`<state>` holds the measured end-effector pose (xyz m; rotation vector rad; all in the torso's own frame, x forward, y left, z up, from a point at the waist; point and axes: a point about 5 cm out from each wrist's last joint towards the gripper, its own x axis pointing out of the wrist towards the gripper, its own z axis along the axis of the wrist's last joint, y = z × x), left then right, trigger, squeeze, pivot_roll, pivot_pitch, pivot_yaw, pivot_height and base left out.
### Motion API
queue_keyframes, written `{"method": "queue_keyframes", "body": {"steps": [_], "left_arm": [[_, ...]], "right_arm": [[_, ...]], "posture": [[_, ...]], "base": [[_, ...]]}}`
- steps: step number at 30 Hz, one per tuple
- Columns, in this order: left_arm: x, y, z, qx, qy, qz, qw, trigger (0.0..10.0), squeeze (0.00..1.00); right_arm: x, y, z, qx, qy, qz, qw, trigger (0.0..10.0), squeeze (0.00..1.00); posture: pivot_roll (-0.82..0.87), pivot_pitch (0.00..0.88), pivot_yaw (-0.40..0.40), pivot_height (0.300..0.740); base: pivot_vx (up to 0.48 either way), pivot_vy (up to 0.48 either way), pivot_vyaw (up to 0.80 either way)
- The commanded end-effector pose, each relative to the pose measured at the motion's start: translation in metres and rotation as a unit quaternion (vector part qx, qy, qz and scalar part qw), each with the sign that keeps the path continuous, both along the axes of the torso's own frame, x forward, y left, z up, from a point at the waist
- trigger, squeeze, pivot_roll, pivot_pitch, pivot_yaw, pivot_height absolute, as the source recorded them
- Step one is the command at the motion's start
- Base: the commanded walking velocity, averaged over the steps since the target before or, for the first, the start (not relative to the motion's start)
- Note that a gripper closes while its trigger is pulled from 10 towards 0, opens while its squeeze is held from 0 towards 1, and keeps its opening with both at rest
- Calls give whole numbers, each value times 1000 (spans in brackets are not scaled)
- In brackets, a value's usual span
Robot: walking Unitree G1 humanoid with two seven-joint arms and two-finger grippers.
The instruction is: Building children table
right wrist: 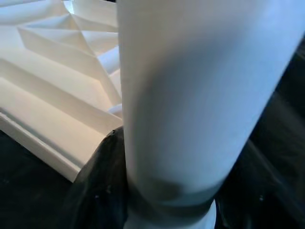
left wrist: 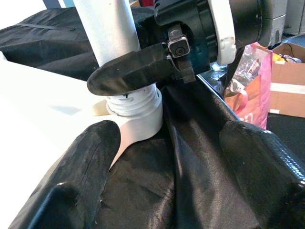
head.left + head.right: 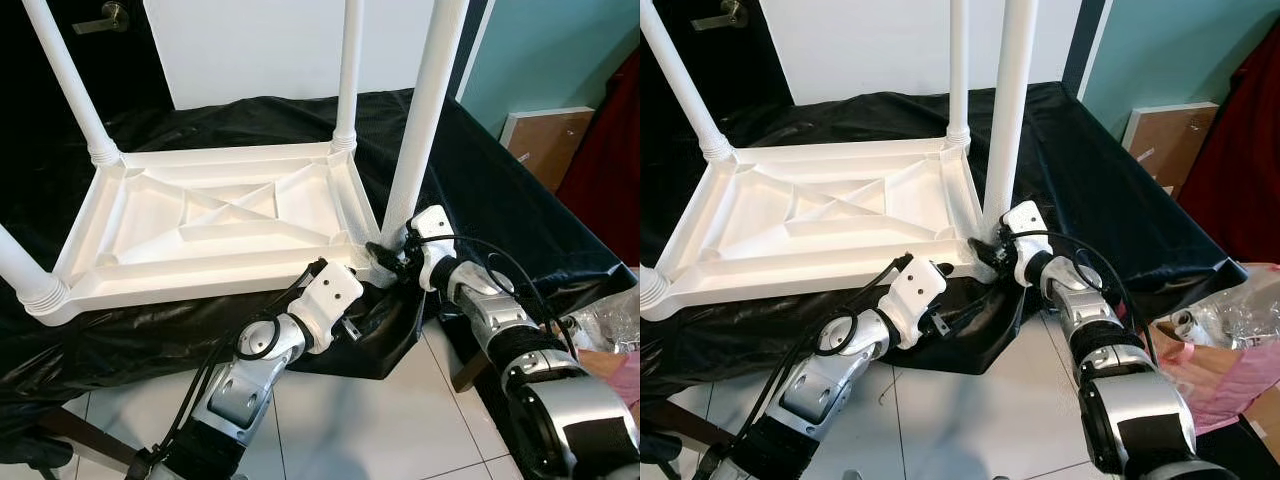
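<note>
Nearest the robot, the left gripper (image 2: 162, 157) hovers just short of the near right corner of the upturned white table top (image 3: 215, 235), its two black fingers (image 2: 76, 171) spread well apart with nothing between them, over the black cloth (image 2: 190, 157). Just beyond it, at that same corner, the right gripper (image 3: 388, 252) grips the base of the near right leg (image 3: 425, 110); its fingers (image 2: 128, 71) are clamped around the white tube just above the ribbed collar where the leg meets the corner socket. In the right wrist view the leg (image 1: 190, 95) is so close that the far finger is hard to make out, though it appears to press on the tube too.

The table top lies underside up on the surface, which is draped in the black cloth, its moulded ribs facing upward. Three more white legs stand upright at its other corners: one at the near left (image 3: 20, 270), one at the far left (image 3: 70, 80) and one at the far right (image 3: 348, 70). To the right of the table top, beside the surface, a pink bag (image 3: 1230, 350) rests near a brown cardboard box (image 3: 550, 140). Behind the table top stands a white panel (image 3: 260, 45).
</note>
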<state>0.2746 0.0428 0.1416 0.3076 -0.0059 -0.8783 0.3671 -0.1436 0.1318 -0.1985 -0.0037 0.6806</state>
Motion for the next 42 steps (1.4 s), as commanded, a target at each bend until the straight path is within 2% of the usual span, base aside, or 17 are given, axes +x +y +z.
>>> {"method": "queue_keyframes", "body": {"steps": [1,6,7,11,14,19,21,22,24,25,28,29,30,31,38,42], "left_arm": [[-1,1,-1,0,0,0,1000,10000,0],[-1,2,-1,1,1,-1,1000,10000,0],[-2,1,-1,1,1,-1,1000,10000,0],[-2,1,-1,0,2,-2,1000,10000,0],[-2,-1,-2,0,3,-5,1000,10000,0],[-3,-1,-2,-1,5,-6,1000,10000,0],[-3,-2,-3,-1,6,-6,1000,10000,0],[-3,-2,-3,-1,6,-6,1000,10000,0],[-4,-2,-3,-2,7,-5,1000,10000,0],[-4,-2,-3,-2,7,-5,1000,10000,0],[-5,-2,-4,-3,9,-3,1000,10000,0],[-5,-1,-4,-4,9,-2,1000,10000,0],[-5,-1,-4,-4,9,-2,1000,10000,0],[-6,-1,-5,-4,10,-1,1000,10000,0],[-6,-1,-5,-5,10,1,1000,10000,0],[-6,-1,-5,-4,11,1,1000,10000,0]], "right_arm": [[-3,1,-8,-15,15,14,1000,0,0],[-6,-2,-15,-10,28,7,1000,0,0],[-6,-2,-16,0,31,1,1000,10000,0],[-7,-1,-19,11,34,-9,999,10000,0],[-7,1,-23,27,39,-55,997,10000,0],[-7,2,-24,39,34,-85,995,10000,0],[-7,4,-25,56,34,-128,990,10000,0],[-7,4,-25,56,34,-128,990,10000,0],[-8,6,-29,78,41,-186,979,10000,0],[-8,6,-29,78,41,-186,979,10000,0],[-10,7,-32,94,36,-242,965,10000,0],[-12,9,-32,104,36,-270,956,10000,0],[-12,9,-32,104,36,-270,956,10000,0],[-15,13,-33,120,35,-303,945,10000,0],[-20,23,-34,136,33,-321,937,10000,0],[-21,26,-33,134,29,-319,938,10000,0]], "posture": [[13,31,-43,740],[10,35,-41,740],[4,38,-37,740],[-1,40,-36,740],[-5,45,-35,740],[-8,45,-34,740],[-9,50,-37,740],[-9,50,-37,740],[-6,52,-41,740],[-6,52,-41,740],[-5,53,-44,740],[-5,55,-47,740],[-5,55,-47,740],[-4,55,-48,740],[-3,57,-47,740],[-4,57,-46,740]], "base": [[0,0,0],[0,0,0],[0,0,0],[0,0,0],[0,0,0],[0,0,0],[0,0,0],[0,0,0],[0,0,0],[0,0,0],[0,0,0],[0,0,0],[0,0,0],[0,0,0],[0,0,0],[0,0,0]]}}
